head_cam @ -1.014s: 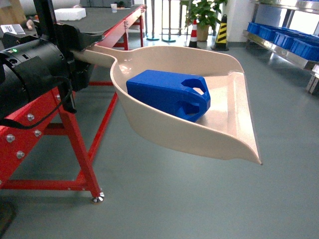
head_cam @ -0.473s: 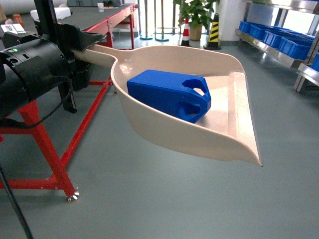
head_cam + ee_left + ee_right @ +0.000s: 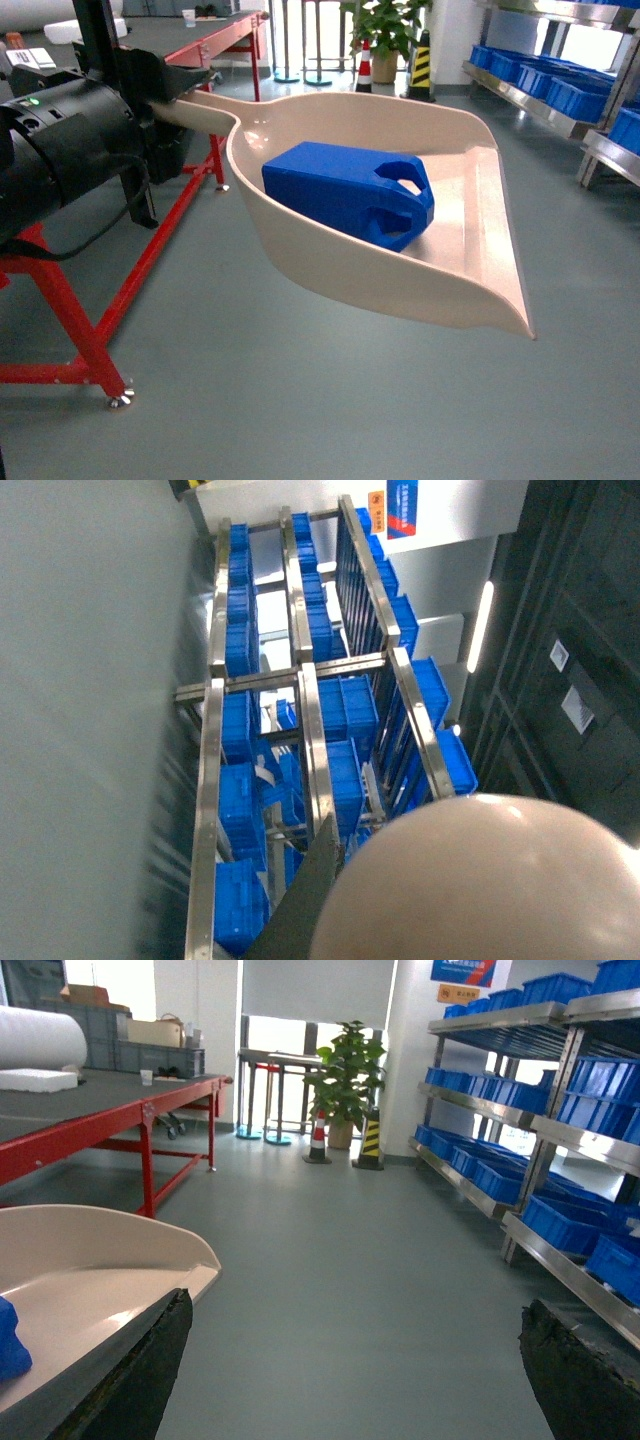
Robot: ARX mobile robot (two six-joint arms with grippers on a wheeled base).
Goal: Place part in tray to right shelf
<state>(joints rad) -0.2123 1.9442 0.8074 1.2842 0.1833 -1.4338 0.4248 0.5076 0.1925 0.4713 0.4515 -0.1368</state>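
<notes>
The grey floor (image 3: 330,400) fills most of the head view, with a red-framed tabletop (image 3: 215,35) running back on the left and steel shelves (image 3: 545,85) loaded with blue bins (image 3: 570,95) along the right wall. A potted plant (image 3: 385,30) and a striped cone (image 3: 421,65) stand at the far end. The cream tray (image 3: 480,215) hangs in the air above the floor, its long handle going into the black left claw (image 3: 165,95), which is clenched on that handle. The blue part (image 3: 345,195) lies on its side inside the tray, against the near wall, its looped end toward the flat front lip. In the right wrist view the right claw (image 3: 350,1380) is released, its two dark fingers (image 3: 140,1370) standing wide apart, with the tray's lip just beside the left one.
</notes>
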